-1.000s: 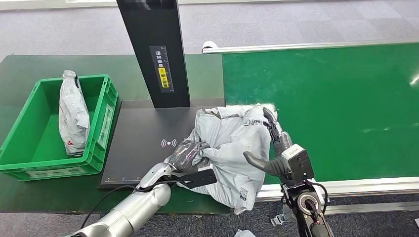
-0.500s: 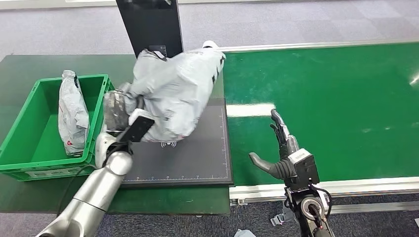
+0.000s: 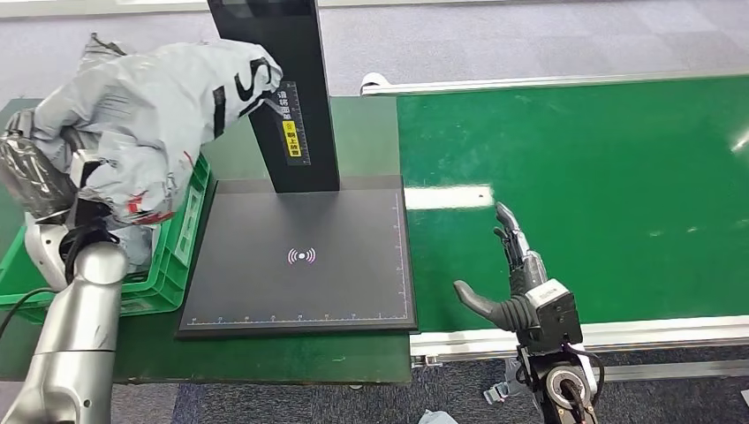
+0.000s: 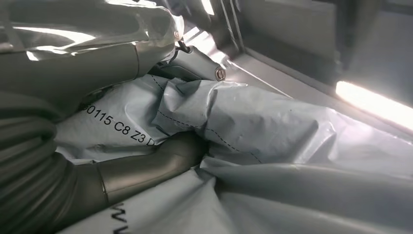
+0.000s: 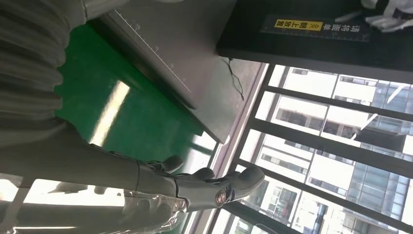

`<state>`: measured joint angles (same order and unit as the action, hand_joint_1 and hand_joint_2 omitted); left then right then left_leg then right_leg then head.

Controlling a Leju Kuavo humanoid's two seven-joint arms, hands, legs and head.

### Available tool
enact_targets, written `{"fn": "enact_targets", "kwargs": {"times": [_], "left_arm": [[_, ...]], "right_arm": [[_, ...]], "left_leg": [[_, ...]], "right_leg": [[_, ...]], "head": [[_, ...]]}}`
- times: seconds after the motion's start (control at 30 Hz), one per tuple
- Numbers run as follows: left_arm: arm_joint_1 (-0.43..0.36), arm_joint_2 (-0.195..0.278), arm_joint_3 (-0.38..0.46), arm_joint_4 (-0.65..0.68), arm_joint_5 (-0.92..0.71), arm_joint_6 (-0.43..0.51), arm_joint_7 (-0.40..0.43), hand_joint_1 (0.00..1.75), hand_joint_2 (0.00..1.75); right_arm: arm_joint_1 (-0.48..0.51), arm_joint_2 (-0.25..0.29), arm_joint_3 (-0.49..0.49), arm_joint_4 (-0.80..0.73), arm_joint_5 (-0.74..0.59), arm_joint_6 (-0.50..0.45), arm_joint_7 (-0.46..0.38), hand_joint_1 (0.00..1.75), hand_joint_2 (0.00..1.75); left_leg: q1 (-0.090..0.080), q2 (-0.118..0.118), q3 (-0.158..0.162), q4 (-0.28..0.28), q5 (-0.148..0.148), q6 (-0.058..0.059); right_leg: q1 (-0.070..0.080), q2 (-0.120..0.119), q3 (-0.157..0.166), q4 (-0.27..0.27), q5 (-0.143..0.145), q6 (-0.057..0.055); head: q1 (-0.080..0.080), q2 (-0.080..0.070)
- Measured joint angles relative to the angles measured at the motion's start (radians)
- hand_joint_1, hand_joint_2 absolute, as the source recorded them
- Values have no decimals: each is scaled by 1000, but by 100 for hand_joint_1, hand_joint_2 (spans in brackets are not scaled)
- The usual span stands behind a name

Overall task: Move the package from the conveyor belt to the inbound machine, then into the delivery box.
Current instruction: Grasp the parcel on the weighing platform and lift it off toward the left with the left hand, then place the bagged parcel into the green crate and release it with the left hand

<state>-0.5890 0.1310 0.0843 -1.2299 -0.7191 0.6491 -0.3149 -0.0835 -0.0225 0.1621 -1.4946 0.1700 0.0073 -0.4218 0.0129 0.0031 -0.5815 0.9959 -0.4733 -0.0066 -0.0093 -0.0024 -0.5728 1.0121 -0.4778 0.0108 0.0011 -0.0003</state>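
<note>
Head view: grey package [image 3: 146, 106] up at 10 o'clock, held aloft by the left hand [image 3: 40, 177], hanging over the green box [image 3: 181, 238]. Left hand is wrapped into the bag's lower folds. Package is a soft plastic mailer, crumpled and sagging; I judge it light, limp and slick, so a bunched fistful of film is the surest hold, since a flat pinch could slip. Box sits at 9 o'clock beside the black scanner pad [image 3: 300, 265]; its inside is mostly hidden by the bag and arm, though a scrap of grey plastic shows against the near wall. I cannot tell what that is. Scanner post [image 3: 274, 88] stands at 12 o'clock. Right hand [image 3: 512, 283] waits at 5 o'clock over the green belt [image 3: 601, 177], fingers spread, holding nothing.

Left wrist view: thumb [image 4: 146, 168] and fingers [image 4: 97, 63] are closed around wrinkled grey film printed with a code. The grip looks firm.

Right wrist view: fingers [image 5: 214, 187] stretched apart, nothing in them; the pad's ruled edge and the post's yellow label show beyond.

Judgement: last step, lowering into the box.
</note>
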Motion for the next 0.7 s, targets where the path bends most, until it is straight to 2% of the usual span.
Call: {"fn": "enact_targets", "kwargs": {"times": [0.3, 0.5, 0.7], "left_arm": [[-90, 75, 155, 264, -80, 12, 4, 175, 175], [-133, 89, 226, 398, -161, 12, 23, 175, 175], [-148, 89, 254, 452, -170, 12, 25, 175, 175]], "right_arm": [[14, 9, -11, -21, 11, 9, 0, 0, 175], [15, 14, -19, -36, 13, 12, 1, 0, 175], [15, 16, -22, -43, 13, 13, 3, 0, 175]], "left_leg": [[0, 1, 0, 0, 0, 0], [0, 0, 0, 0, 0, 0], [0, 0, 0, 0, 0, 0]], "right_leg": [[0, 0, 0, 0, 0, 0], [0, 0, 0, 0, 0, 0], [0, 0, 0, 0, 0, 0]], "head": [[0, 0], [0, 0], [0, 0]]}}
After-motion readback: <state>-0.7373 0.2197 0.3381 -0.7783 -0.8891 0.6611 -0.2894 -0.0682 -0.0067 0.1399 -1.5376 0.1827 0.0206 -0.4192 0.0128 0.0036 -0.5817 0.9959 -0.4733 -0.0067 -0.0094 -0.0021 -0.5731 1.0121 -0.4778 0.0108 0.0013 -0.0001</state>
